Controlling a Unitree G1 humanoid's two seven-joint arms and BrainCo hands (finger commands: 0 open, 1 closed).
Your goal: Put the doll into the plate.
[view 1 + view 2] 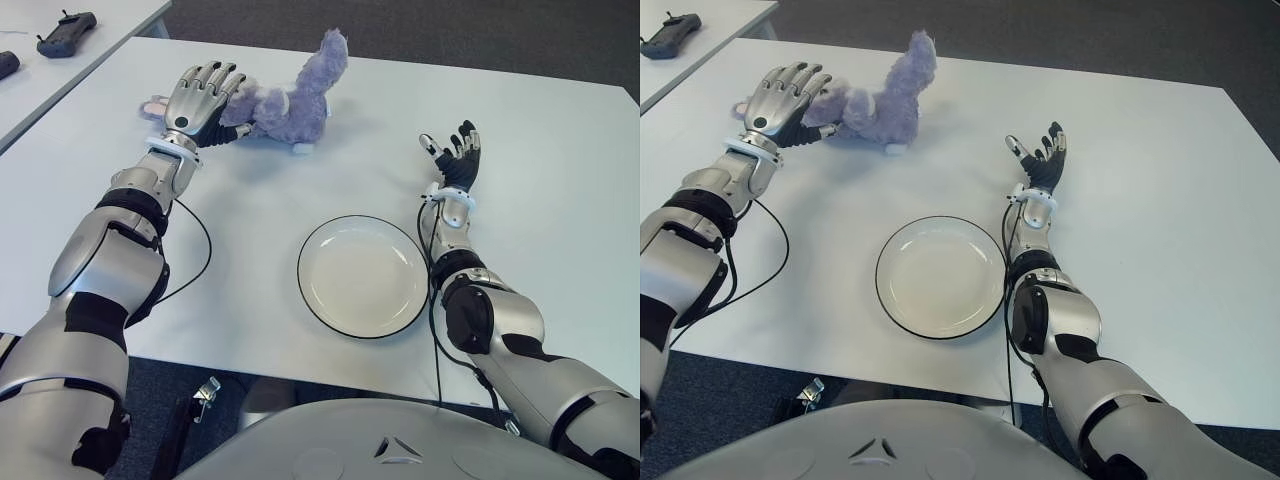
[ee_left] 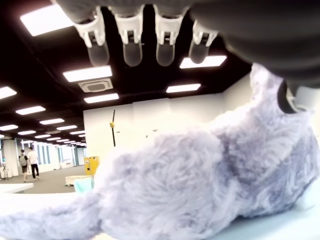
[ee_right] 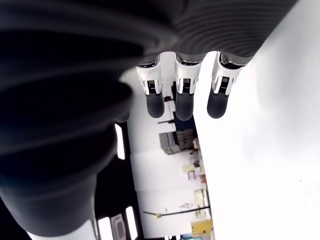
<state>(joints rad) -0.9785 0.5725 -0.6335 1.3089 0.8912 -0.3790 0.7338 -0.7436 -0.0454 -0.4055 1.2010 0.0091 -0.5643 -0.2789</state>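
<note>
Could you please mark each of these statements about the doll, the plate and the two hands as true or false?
1. The doll already lies in the plate. False: it lies on the white table, beyond the plate and towards the robot's left; the plate holds nothing.
2. The left hand is over the doll with its fingers extended, not closed on it. True.
3. The right hand holds the doll. False: it is open, holds nothing, and shows to the right of the plate.
4. The plate is white with a dark rim. True.
5. A black device lies on the same table as the plate. False: it lies on a separate table at the far left.
</note>
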